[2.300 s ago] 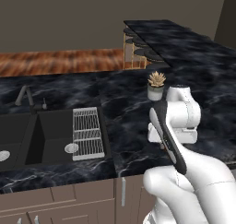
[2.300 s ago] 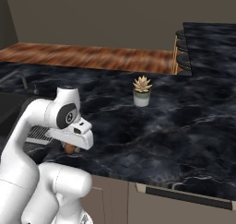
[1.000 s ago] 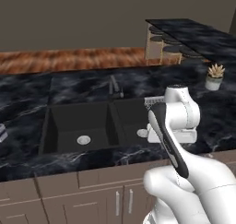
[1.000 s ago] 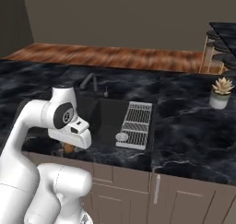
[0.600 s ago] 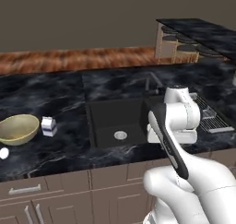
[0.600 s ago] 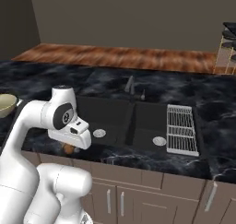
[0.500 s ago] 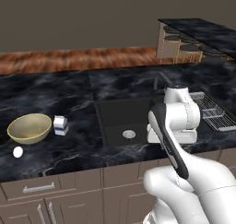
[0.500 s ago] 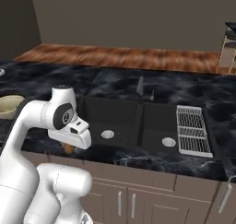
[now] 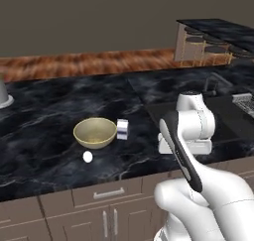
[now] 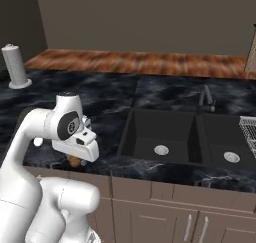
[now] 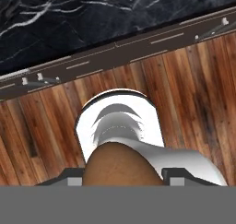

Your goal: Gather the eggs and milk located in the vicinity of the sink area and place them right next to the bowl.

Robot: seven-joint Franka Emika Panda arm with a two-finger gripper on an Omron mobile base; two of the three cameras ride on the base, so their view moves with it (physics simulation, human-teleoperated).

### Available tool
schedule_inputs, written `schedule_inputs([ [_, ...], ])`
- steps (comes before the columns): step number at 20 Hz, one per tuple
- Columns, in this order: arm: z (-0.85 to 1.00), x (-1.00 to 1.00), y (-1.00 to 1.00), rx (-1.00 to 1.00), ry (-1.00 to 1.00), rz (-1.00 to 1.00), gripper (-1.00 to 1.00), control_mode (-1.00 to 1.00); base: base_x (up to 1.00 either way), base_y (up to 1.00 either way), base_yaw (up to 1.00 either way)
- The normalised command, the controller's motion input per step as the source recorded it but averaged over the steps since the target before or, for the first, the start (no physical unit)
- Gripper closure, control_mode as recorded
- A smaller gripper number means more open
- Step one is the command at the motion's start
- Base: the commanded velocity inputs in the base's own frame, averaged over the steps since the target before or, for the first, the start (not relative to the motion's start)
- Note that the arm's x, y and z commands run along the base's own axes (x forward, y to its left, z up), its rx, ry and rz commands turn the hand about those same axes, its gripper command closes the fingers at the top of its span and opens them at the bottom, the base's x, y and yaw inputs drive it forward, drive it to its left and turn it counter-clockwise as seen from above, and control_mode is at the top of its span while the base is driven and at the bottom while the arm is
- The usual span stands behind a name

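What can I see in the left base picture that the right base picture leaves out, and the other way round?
Left base view: the tan-gold bowl on the counter, the milk carton just to its right, a white egg in front of it, and a raised bar counter with stools at the far right.

Right base view: both basins of the black sink with their drains, and a reddish-brown egg under the arm's hand, apparently held in the tool.

Both: the white arm, the dark marble counter, the tap, and the tall grey cylinder.

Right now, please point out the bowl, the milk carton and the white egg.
bowl (image 9: 95, 131): left base view, inner wall.
milk carton (image 9: 122, 129): left base view, front face.
white egg (image 9: 88, 156): left base view, shell middle.
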Motion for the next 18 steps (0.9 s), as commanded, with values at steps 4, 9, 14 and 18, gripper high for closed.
schedule_inputs([
  [4, 0.00, 0.00, 0.00, 0.00, 0.00, 0.00, 1.00, 1.00, 0.00, 0.79, 0.00],
  [9, 0.00, 0.00, 0.00, 0.00, 0.00, 0.00, 1.00, 1.00, 0.26, 0.35, 0.00],
  [14, 0.00, 0.00, 0.00, 0.00, 0.00, 0.00, 1.00, 1.00, 0.48, 0.14, 0.04],
  [18, 0.00, 0.00, 0.00, 0.00, 0.00, 0.00, 1.00, 1.00, 0.07, 0.00, 0.01],
])
